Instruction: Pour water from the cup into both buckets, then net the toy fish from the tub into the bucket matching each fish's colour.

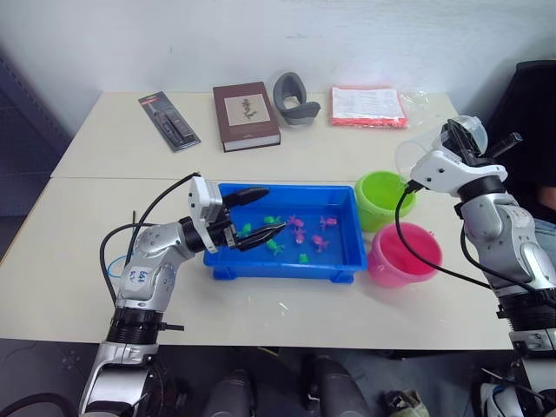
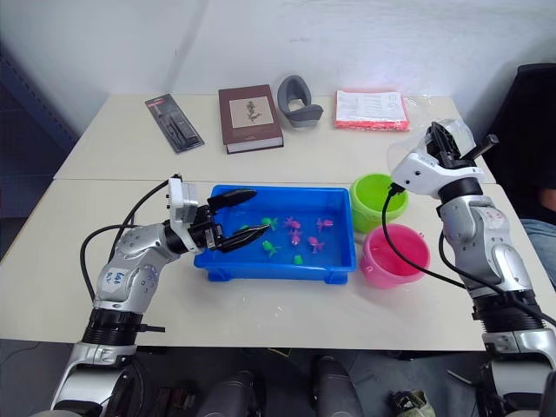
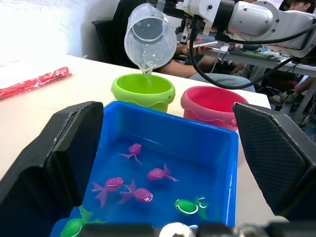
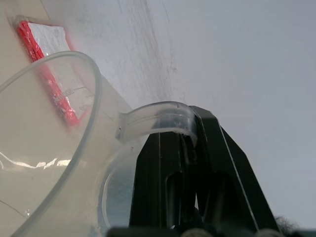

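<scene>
Left wrist view shows what the eye views barely do: the clear cup (image 3: pixel 148 35) is tipped mouth-down over the green bucket (image 3: pixel 143 91), a thin stream of water falling into it, with the pink bucket (image 3: pixel 210 106) just beside. The right wrist view shows the right gripper (image 4: pixel 185 163) clamped on the cup's handle. From the head, the left gripper (image 1: pixel 252 215) hovers over the left end of the blue tub (image 1: pixel 343 261), fingers spread apart, above the green and pink toy fish (image 1: pixel 298 226) floating inside.
</scene>
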Available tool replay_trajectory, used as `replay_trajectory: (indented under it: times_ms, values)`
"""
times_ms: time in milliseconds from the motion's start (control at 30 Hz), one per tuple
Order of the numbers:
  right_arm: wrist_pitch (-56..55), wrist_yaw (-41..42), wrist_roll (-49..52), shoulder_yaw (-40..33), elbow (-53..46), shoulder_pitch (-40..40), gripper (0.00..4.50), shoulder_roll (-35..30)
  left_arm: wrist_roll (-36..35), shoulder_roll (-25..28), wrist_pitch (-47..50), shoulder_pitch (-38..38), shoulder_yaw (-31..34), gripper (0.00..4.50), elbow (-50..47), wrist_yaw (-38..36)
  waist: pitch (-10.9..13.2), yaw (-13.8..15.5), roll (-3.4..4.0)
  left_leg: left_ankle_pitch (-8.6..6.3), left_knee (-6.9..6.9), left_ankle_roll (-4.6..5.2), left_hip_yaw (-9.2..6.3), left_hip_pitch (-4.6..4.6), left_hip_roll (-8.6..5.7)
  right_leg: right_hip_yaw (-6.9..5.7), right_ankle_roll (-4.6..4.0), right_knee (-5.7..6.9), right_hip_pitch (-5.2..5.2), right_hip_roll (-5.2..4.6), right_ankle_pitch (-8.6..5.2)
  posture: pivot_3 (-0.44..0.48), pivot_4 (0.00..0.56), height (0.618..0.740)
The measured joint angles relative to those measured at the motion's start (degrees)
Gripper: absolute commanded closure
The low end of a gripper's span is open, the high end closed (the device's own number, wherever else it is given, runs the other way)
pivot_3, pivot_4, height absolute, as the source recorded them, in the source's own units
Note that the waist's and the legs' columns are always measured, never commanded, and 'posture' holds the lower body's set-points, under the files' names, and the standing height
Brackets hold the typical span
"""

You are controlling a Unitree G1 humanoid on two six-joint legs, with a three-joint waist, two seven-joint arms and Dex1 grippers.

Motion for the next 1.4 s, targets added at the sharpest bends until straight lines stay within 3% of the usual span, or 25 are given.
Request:
replay_trajectory:
  times_ms: [433,533,700,1000,1200,1400]
  values:
    - [-1.83,0.03,1.81,-2.39,-1.46,4.17,4.49,2.89,1.01,-0.63,-3.32,-1.90,0.06,0.00,1.57,-0.71,0.00,0.00,-0.01,0.00,0.04,0.00,0.03,0.02,0.00,0.03,0.01,0.04,0.01,0.03,0.01,0.000,0.150,0.740]
    - [-0.08,0.13,7.21,-6.50,-1.76,4.25,4.49,6.32,1.01,-0.70,-3.47,-1.98,0.05,0.00,2.15,-0.96,0.00,0.01,0.00,0.00,0.04,0.00,0.03,0.02,0.02,0.03,0.01,0.07,0.01,0.06,0.01,0.000,0.150,0.740]
    - [6.76,5.09,25.71,-19.14,-7.93,5.84,4.49,12.86,0.59,-0.22,-2.61,-2.37,0.01,0.00,2.22,-3.25,0.00,0.24,0.00,0.00,0.05,0.00,-0.01,0.01,0.03,-0.01,0.01,0.08,0.04,0.04,0.01,0.000,0.150,0.740]
    - [31.95,6.30,59.79,-43.85,-20.71,16.13,4.49,21.83,-1.21,2.46,1.92,-2.19,-0.57,0.00,-0.59,-8.36,-0.01,0.15,0.00,-0.07,0.04,0.12,-0.01,0.05,0.02,0.04,0.03,0.10,0.08,-0.06,0.02,0.000,0.150,0.740]
    - [30.01,5.50,65.46,-46.10,-19.95,18.38,4.49,28.02,-1.22,2.42,2.94,-2.18,-1.10,0.00,-0.64,-8.53,-0.01,-0.76,0.02,-0.10,0.02,0.18,0.16,0.21,0.02,0.32,0.02,0.11,0.08,0.04,0.02,0.000,0.150,0.740]
    - [22.89,4.66,64.30,-44.60,-9.12,14.31,4.49,30.00,-1.24,2.56,3.61,-1.96,-1.59,0.00,-1.16,-9.08,-0.01,-1.38,0.02,-0.16,0.02,0.30,0.17,0.23,0.01,0.55,0.02,0.17,0.08,0.17,0.02,0.000,0.150,0.740]
